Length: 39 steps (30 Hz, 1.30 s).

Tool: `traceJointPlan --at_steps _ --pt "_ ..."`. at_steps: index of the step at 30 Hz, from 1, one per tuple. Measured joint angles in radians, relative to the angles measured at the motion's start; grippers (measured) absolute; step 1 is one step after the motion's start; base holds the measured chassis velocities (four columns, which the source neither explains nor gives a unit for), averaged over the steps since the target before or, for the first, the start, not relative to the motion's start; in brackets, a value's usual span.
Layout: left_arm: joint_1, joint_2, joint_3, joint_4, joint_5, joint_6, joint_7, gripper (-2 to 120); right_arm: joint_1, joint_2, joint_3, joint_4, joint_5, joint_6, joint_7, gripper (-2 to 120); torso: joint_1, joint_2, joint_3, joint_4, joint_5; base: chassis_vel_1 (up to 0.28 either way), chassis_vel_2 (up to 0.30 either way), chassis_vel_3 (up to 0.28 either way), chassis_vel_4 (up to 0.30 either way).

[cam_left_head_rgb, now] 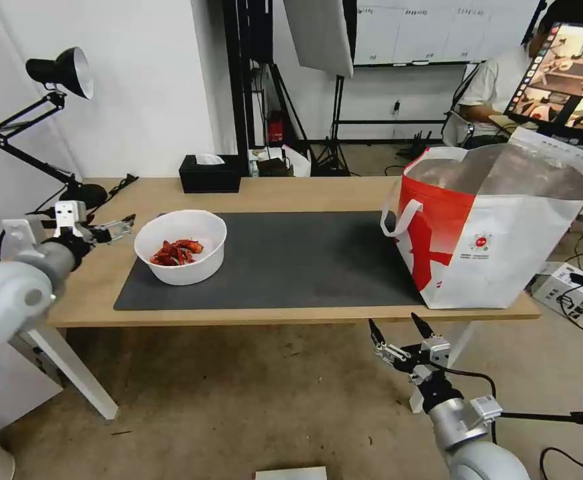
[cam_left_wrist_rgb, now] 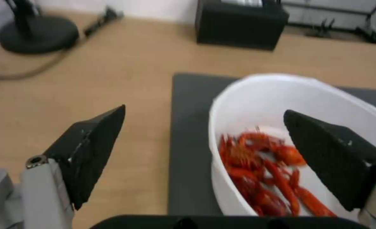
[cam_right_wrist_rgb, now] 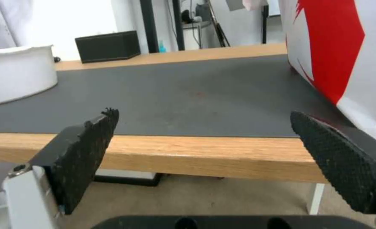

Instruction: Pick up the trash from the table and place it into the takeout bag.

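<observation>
A white round bowl (cam_left_head_rgb: 180,247) of red food scraps, the trash, sits on the left end of the dark grey mat (cam_left_head_rgb: 304,260) on the light-wood table (cam_left_head_rgb: 304,193). My left gripper (cam_left_head_rgb: 123,228) hovers open just left of the bowl's rim, above the table top. In the left wrist view its gripper (cam_left_wrist_rgb: 205,110) straddles the near rim of the bowl (cam_left_wrist_rgb: 281,95). The takeout bag (cam_left_head_rgb: 498,227), white with a red panel and foil lining, stands open at the table's right end. My right gripper (cam_left_head_rgb: 393,322) hangs open just in front of the front edge, near the bag.
A black tissue box (cam_left_head_rgb: 209,173) stands at the table's back edge, and a black desk lamp (cam_left_head_rgb: 58,70) at the far left, its cable trailing on the wood. The right wrist view looks along the mat (cam_right_wrist_rgb: 188,92) past the bag (cam_right_wrist_rgb: 345,47).
</observation>
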Motion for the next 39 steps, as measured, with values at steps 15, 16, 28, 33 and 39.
traceJointPlan --at_steps 15,16,28,33,39 --pt "-0.172 -0.058 0.078 0.171 -0.299 0.216 -0.063 100 0.0 0.0 0.0 0.0 0.0 0.0 0.0 100 0.0 0.0 0.0 -0.0002 0.0002 0.0 0.0 0.0 0.0" --pt "-0.179 -0.065 0.088 0.176 -0.303 0.219 -0.06 100 0.0 0.0 0.0 0.0 0.0 0.0 0.0 100 0.0 0.0 0.0 -0.0001 0.0 0.0 0.0 0.0 0.0" --pt "-0.22 -0.096 0.183 0.198 -0.216 0.214 -0.03 100 0.0 0.0 0.0 0.0 0.0 0.0 0.0 100 0.0 0.0 0.0 -0.0001 0.0001 0.0 0.0 0.0 0.0" --pt "-0.234 -0.1 0.207 0.214 -0.194 0.2 -0.03 99 0.0 0.0 0.0 0.0 0.0 0.0 0.0 100 0.0 0.0 0.0 -0.0001 0.0001 0.0 0.0 0.0 0.0" --pt "-0.243 -0.095 0.224 0.228 -0.205 0.199 -0.03 83 0.0 0.0 0.0 0.0 0.0 0.0 0.0 100 0.0 0.0 0.0 0.0 0.0001 0.0 0.0 0.0 0.0"
